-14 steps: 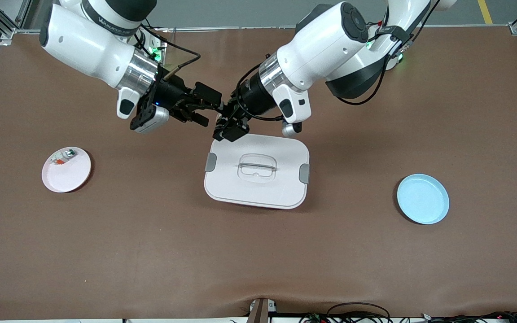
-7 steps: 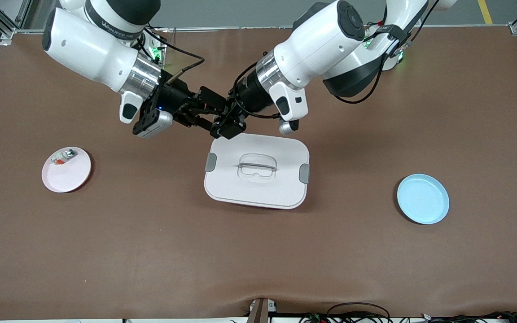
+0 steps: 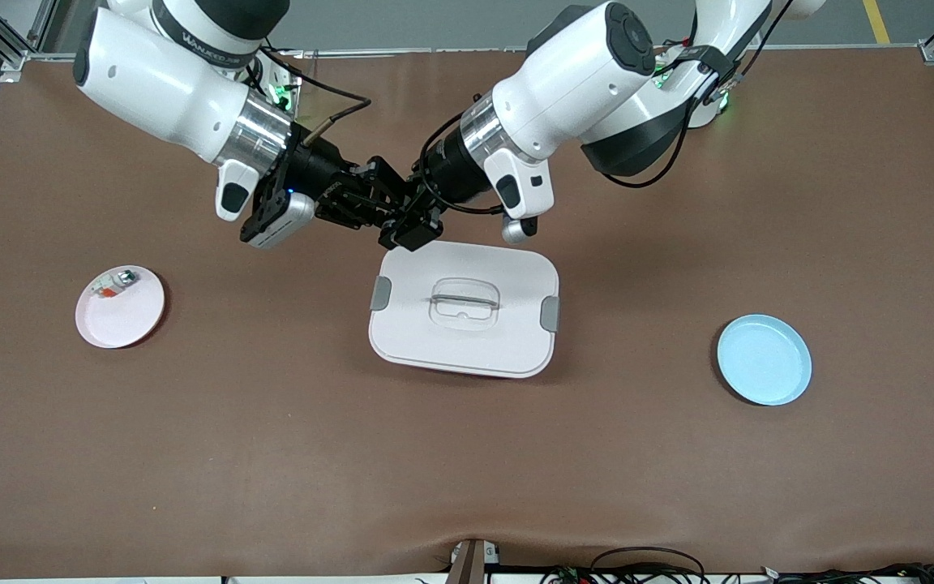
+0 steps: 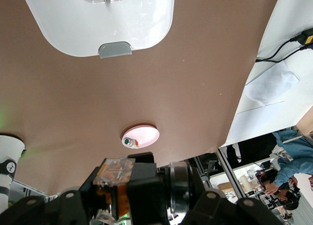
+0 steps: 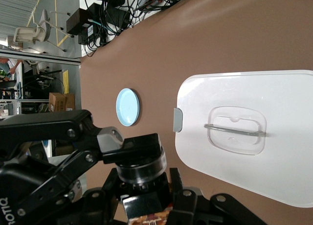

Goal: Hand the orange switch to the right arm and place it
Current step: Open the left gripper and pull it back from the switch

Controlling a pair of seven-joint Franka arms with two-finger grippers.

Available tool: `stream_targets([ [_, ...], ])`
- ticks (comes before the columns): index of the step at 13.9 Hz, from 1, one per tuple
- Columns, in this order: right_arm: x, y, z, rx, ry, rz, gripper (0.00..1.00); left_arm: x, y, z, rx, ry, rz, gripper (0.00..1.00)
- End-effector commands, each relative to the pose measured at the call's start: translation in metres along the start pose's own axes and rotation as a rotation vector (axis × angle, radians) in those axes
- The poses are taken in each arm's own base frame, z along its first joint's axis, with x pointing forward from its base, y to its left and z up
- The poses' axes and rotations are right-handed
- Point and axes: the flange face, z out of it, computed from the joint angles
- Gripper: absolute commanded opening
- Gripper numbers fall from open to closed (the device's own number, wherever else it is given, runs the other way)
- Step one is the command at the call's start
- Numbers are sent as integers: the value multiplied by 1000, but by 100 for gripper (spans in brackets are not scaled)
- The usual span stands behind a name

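- Plainly, the step in hand is the mid-air handover: the left gripper (image 3: 409, 232) and the right gripper (image 3: 376, 201) meet tip to tip in the upper centre of the front view, over the table (image 3: 467, 487) just above the top edge of the white lidded box (image 3: 434, 345).
- The orange switch (image 4: 115, 188) shows low in the left wrist view, pinched between dark jaws that appear to be the left gripper's own, so that gripper reads as clenched on it (the front view hides the part entirely).
- Whether the right gripper has taken hold cannot be told from any view.
- Toward the right arm's end of the table sits a pink plate (image 3: 141, 318) carrying a whitish small part (image 3: 112, 284); a blue plate (image 3: 764, 361) lies toward the left arm's end.
- Next, judging from this, the right gripper needs a firm hold before the left lets go, since so tiny a part could drop between them; placing comes after.
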Motion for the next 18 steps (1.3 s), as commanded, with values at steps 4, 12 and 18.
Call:
stream_targets([
  [4,5,3,0,-5,1,1,0,-4,4,-13,-29,6,10,100],
  [12,15,18,4,-28,-1,-162,0,10,16,-32,-69,71,42,100],
  [18,44,62,-15,-128,-17,-333,0,71,29,-20,-27,208,41,100],
])
